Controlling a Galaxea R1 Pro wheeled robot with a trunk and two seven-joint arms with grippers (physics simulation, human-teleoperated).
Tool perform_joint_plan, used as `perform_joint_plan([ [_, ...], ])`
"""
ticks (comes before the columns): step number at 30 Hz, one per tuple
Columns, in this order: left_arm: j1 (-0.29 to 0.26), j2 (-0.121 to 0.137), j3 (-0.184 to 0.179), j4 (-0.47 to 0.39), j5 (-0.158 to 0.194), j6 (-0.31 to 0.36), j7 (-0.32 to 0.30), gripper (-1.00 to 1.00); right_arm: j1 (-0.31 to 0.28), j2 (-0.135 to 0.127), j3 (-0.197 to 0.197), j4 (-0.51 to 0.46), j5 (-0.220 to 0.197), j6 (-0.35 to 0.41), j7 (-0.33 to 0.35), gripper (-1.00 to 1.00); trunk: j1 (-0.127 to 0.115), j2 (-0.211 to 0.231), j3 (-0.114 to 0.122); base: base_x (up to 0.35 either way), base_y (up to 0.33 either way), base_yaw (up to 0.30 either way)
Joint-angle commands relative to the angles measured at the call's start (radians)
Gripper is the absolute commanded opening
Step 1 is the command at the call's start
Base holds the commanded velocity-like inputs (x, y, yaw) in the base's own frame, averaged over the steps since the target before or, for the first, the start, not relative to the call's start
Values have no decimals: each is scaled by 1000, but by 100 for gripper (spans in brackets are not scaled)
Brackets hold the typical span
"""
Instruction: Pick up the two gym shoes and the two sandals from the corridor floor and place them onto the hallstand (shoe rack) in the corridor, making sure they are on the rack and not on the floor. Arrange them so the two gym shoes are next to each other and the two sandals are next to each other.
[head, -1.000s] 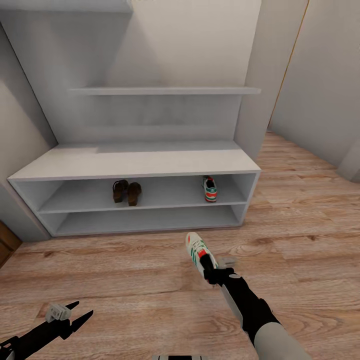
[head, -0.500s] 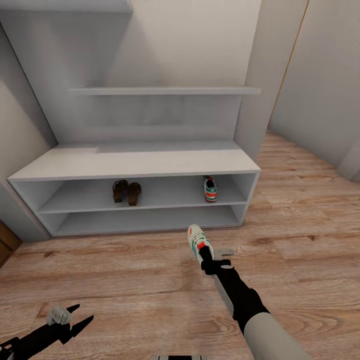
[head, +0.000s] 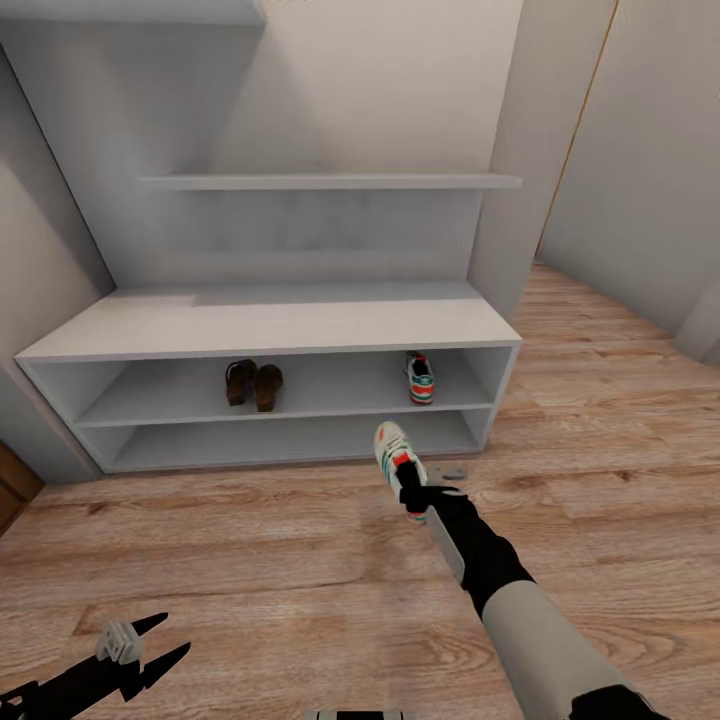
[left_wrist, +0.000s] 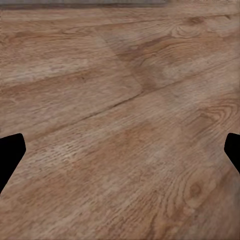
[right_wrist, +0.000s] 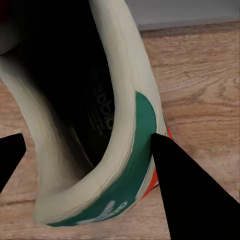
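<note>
**Last gym shoe carried toward the rack**

While your right tool (head: 412, 492) was clenched on the heel rim of the second gym shoe (head: 394, 458), you held that shoe clear of the corridor floor (head: 250, 540), toe pointing at the hallstand (head: 270, 325). In the right wrist view one finger sat against the outside of the green heel band (right_wrist: 137, 165) and the other lay on the far side of the collar, so the grip was across the shoe's opening; that hold left the sole free to be set down flat. Your left tool (head: 140, 645) hung low over bare planks with its fingers spread and nothing between them, kept out of the way.

You already had the first gym shoe (head: 419, 378) standing on the upper shelf near the right end, and the two sandals (head: 253, 384) side by side further left on the same shelf, well apart from it. That gap beside the shelved shoe looked like the reason for your line of approach: I judge the carried shoe needed to land just beside its partner.

Around you, the hallstand's flat top and the wall shelf (head: 330, 182) above it were pale grey, the walls plain, and warm wood planks ran off to the right
</note>
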Motion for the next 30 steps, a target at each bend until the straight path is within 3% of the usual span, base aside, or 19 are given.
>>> perform_joint_plan([
  [1, -1, 0, 3, 1, 0, -5, -4, 100, -1, -1, 4, -1, -27, 4, -14, -100, 0, 0, -1, 0, 0, 0],
  [2, -1, 0, 4, 1, 0, -5, -4, 100, -2, -1, 4, -1, -77, 5, -34, -100, 0, 0, -1, 0, 0, 0],
  [3, -1, 0, 5, 1, 0, -5, -4, 100, -2, -1, 4, -1, -93, 5, -45, -100, 0, 0, -1, 0, 0, 0],
  [7, -1, 0, 5, 1, 1, -5, -4, 100, -3, -1, 4, -1, -229, 5, -156, -100, 0, 0, -1, 24, 0, 0],
  [10, -1, 0, 5, 1, 2, -5, -4, 100, -3, -1, 6, 0, -293, 4, -188, -100, 0, 0, -1, 189, 0, 0],
  [30, -1, -2, 5, 1, -7, -3, 3, 100, -3, 1, 11, -17, -307, 6, -195, -100, 0, 0, 16, 44, 0, -17],
])
